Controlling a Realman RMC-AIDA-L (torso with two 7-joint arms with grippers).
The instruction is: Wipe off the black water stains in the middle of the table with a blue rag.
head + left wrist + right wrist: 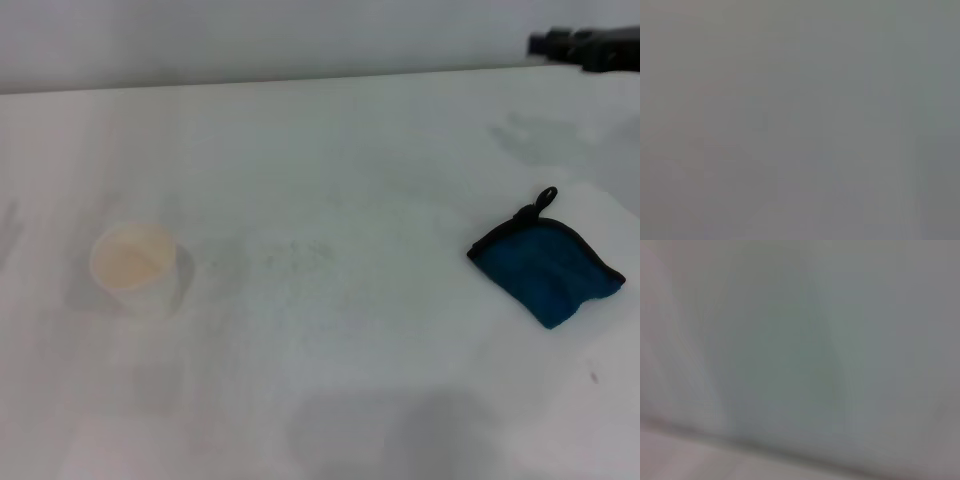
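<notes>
White tabletop (330,150) fills the head view, with faint grey scuffs near its middle. No dark blotch can be made out there; only pale smudges show between the cup and the rag. Blue rag (547,268) lies flat on the right side of the tabletop, teal with black edging, its black loop (541,203) at the far corner pointing away from the robot. Rag sits alone, nothing touching it. Pale cream cup (138,270) stands upright on the left side, well apart from the rag, open mouth up, pale inside. A dark piece of equipment pokes in at the far right corner past the tabletop edge; can't tell what it is. A soft shadow falls on the near edge of the tabletop. The left hand doesn't show in the head view. Left wrist view is a plain grey blur, right wrist view a pale grey-green blur; no fingers visible in either, so they don't show how the hands stand.
</notes>
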